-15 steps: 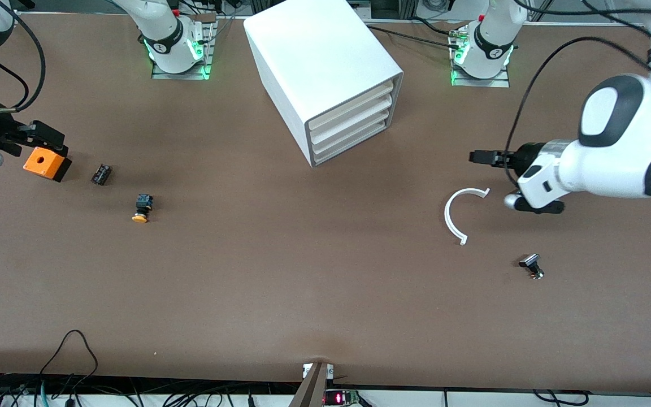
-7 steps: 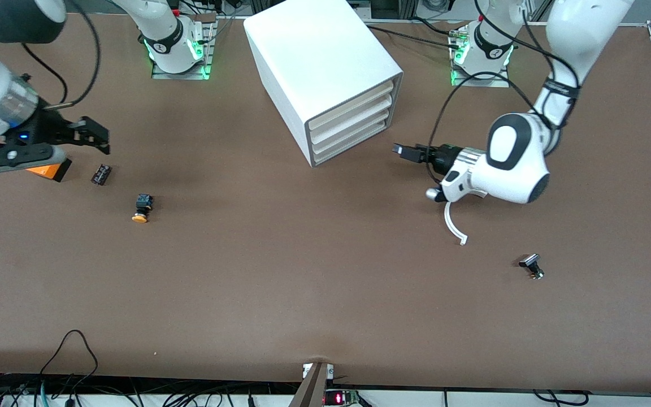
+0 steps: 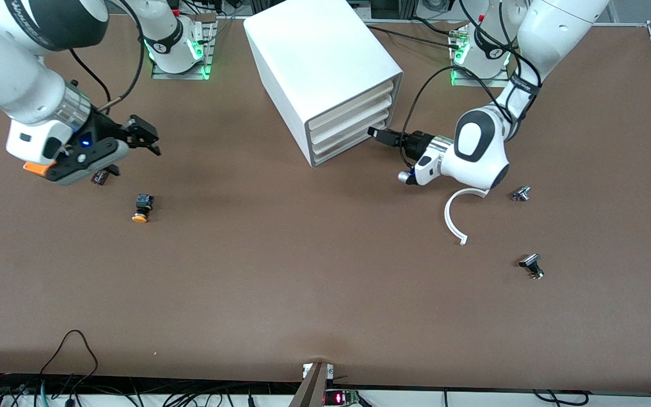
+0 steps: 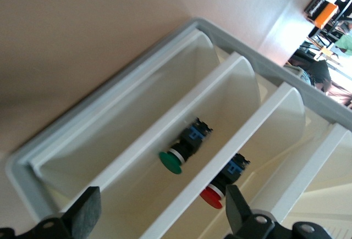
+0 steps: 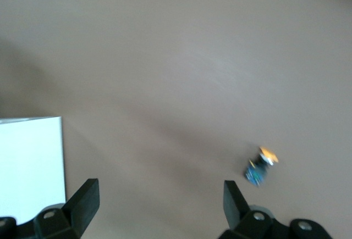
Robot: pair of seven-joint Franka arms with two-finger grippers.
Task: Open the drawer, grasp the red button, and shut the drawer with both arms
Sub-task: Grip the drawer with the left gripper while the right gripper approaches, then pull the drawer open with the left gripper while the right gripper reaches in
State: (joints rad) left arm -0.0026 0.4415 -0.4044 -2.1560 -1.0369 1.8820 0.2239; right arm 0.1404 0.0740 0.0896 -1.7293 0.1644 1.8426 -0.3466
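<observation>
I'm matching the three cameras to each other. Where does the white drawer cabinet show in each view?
Front view: cabinet between the arm bases, drawer fronts facing the left gripper.
Left wrist view: its stacked drawers fill the picture, close up.
Right wrist view: only a white corner.
Shared landmark: the brown table.

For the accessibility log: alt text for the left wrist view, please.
Seen between the open left gripper, the white cabinet's drawer fronts fill the view. Through the gaps a green-capped button lies in one tray and the button with the red cap in the next; no jaw touches anything.
</observation>
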